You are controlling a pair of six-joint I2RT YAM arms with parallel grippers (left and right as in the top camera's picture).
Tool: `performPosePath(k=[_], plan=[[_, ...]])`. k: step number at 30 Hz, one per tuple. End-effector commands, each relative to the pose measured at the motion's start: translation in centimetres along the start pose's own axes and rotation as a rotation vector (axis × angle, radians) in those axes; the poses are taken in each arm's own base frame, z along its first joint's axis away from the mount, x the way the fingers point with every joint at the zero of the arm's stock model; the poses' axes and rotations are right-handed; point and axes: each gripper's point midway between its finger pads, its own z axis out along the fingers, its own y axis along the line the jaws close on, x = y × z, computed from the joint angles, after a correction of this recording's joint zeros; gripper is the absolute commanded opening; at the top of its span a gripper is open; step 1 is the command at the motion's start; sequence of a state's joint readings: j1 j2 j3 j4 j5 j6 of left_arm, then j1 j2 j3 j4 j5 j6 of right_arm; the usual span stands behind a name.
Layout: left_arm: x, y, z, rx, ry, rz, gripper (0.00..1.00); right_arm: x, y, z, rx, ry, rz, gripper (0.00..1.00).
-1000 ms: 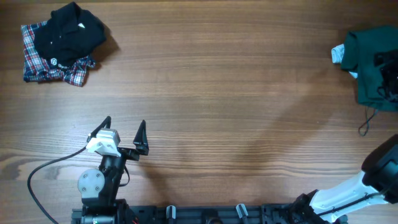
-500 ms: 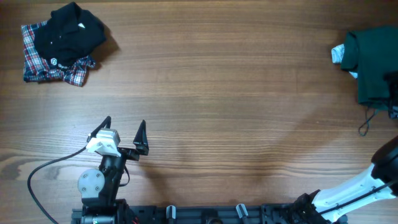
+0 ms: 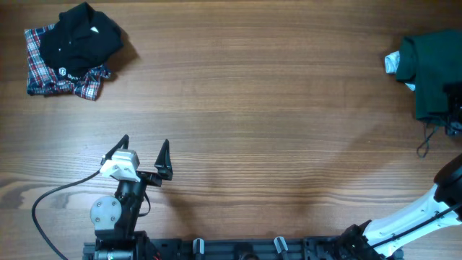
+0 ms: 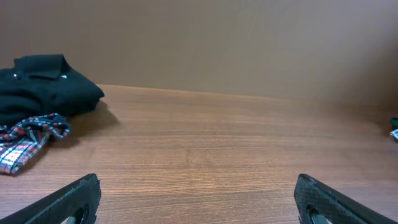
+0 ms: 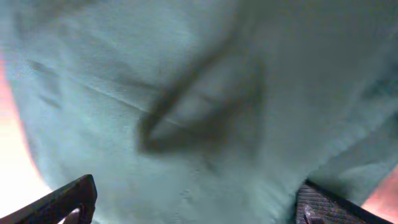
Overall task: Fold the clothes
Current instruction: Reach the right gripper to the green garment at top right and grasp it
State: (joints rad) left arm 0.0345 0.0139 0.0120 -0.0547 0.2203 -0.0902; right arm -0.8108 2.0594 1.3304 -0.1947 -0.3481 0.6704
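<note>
The green garment (image 3: 431, 72) lies bunched at the far right edge of the bench (image 3: 274, 108), partly cut off by the frame. Its visible part runs away from the robot, with a pale scrap (image 3: 392, 63) at its left side and a thin cord (image 3: 424, 146) trailing toward the near edge. The right gripper (image 5: 199, 202) is directly over it. Blurred fabric fills the wrist view between widely spread jaws, which hold nothing yet. The left gripper (image 3: 144, 142), also open and empty, sits well apart near the robot's base. A black shirt (image 3: 79, 36) rests on a plaid shirt (image 3: 40, 72) at the far left.
</note>
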Motion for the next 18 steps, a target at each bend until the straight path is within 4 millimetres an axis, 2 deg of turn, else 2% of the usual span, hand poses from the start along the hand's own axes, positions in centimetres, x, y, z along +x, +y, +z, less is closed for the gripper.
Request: performPosePath(k=[1,9,13,18], plan=[[0.2,0.1,0.0,-0.006,0.001,0.008,1.0,0.9,1.7,0.4,-0.084,0.064,0.079,0.99],[0.2,0.1,0.0,-0.006,0.001,0.008,1.0,1.5,1.7,0.4,-0.09,0.093,0.094,0.99],[0.2,0.1,0.0,-0.006,0.001,0.008,1.0,2.1,1.3,0.3,-0.067,0.119,0.158,0.99],[0.2,0.1,0.0,-0.006,0.001,0.008,1.0,1.3,2.6,-1.3,-0.091,0.092,0.141,1.0]])
